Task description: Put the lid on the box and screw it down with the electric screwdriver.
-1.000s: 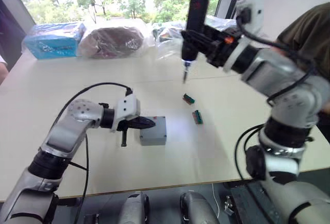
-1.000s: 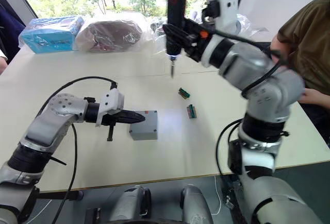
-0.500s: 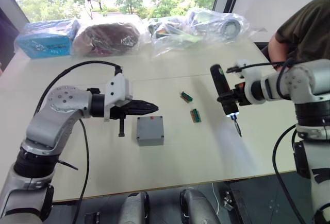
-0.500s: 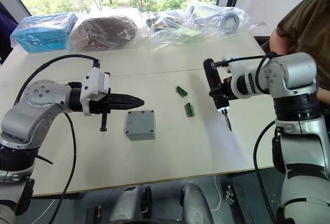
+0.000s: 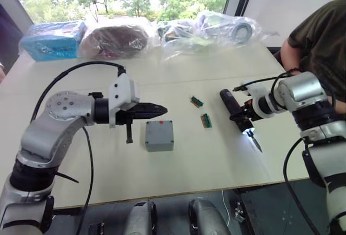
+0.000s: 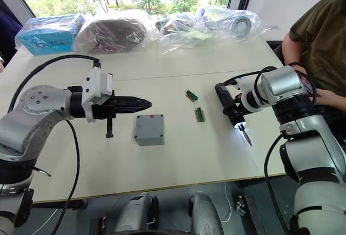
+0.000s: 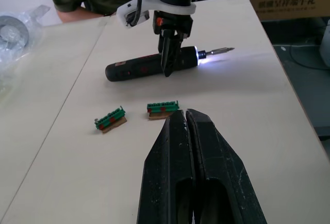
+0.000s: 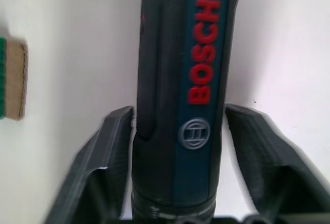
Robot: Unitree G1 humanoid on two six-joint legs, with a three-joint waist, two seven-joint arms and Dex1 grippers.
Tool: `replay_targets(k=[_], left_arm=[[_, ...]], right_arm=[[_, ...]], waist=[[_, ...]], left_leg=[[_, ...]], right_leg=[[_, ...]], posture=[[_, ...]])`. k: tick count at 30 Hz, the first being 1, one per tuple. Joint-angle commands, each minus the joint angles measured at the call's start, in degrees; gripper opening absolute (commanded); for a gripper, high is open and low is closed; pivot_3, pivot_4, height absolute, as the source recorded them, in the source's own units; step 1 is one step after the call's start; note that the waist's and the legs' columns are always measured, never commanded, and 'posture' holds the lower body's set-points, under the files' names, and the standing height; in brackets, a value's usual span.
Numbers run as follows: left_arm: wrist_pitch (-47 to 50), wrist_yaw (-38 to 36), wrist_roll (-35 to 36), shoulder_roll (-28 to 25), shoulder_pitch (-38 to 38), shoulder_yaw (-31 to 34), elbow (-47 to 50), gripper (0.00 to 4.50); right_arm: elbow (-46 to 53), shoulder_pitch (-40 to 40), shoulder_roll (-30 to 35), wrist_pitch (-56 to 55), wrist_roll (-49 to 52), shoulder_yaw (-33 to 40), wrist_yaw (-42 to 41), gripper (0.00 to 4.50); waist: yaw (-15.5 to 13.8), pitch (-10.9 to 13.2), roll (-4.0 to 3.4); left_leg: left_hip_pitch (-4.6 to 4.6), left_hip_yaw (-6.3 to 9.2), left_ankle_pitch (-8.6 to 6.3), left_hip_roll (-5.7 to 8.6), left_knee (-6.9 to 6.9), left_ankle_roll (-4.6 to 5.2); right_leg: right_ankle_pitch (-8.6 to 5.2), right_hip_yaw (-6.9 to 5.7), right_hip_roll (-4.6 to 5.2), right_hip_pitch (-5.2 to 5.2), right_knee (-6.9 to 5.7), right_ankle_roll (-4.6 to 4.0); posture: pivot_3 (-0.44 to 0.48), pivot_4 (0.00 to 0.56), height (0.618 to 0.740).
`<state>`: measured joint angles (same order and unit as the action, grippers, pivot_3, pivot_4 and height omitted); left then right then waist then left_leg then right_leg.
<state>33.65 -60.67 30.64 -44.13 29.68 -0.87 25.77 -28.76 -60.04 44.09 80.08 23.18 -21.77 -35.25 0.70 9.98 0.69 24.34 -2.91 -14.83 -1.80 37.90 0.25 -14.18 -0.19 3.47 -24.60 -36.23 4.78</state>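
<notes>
A: Since the square grey metal box [image 5: 159, 135] sits mid-table with its flat grey lid [image 5: 159, 132] on, what's left?

B: Screws, probably. The slim black electric screwdriver [image 5: 236, 110] lies on the table, right gripper [image 7: 169, 63] fingers spread around it; left gripper [image 5: 160, 109] fingers pressed together, empty.

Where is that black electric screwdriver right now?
The electric screwdriver lies low over the table's right side between the right gripper's fingers, bit lit and pointing toward the robot, just right of the two small green blocks.
</notes>
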Motion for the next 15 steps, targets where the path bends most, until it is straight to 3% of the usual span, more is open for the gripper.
replay_targets(k=[1,7,12,15], left_arm=[[0.59,1.05,0.02,-2.06,-0.35,1.64,2.06,0.0],[-0.97,1.19,-3.22,-7.82,-5.89,3.84,0.77,0.0],[-8.96,0.1,-10.59,-10.99,-14.12,2.24,-4.78,0.0],[-11.09,-0.51,-11.7,-10.66,-15.73,1.69,-7.15,0.0]], right_arm=[[3.31,-1.81,2.19,-2.26,-2.97,0.27,-1.76,4.46],[22.8,-1.05,6.8,-7.6,-1.53,4.72,-6.87,4.46],[38.29,8.97,4.11,-15.97,0.36,9.7,-7.86,4.46],[44.15,14.62,1.83,-17.8,0.56,10.28,-7.11,3.76]], waist=[[-0.1,0.01,0.0],[0.18,0.17,-0.2],[0.11,0.16,-0.19],[-0.22,0.17,-0.19]], left_leg=[[0.02,0.0,0.0,0.01,0.03,0.0],[0.14,0.02,-0.03,0.04,0.05,0.05],[0.08,0.03,-0.06,-0.08,-0.08,0.1],[0.1,-0.02,-0.06,-0.09,-0.04,0.1]], right_leg=[[0.0,0.0,0.01,0.01,0.0,-0.01],[0.11,0.11,0.04,-0.16,-0.03,0.17],[0.09,0.07,-0.17,-0.18,-0.05,0.14],[0.1,0.05,-0.14,-0.19,-0.08,0.11]], posture=[[0.0,0.15,0.74],[0.0,0.15,0.74],[0.0,0.15,0.74],[0.0,0.15,0.74]])
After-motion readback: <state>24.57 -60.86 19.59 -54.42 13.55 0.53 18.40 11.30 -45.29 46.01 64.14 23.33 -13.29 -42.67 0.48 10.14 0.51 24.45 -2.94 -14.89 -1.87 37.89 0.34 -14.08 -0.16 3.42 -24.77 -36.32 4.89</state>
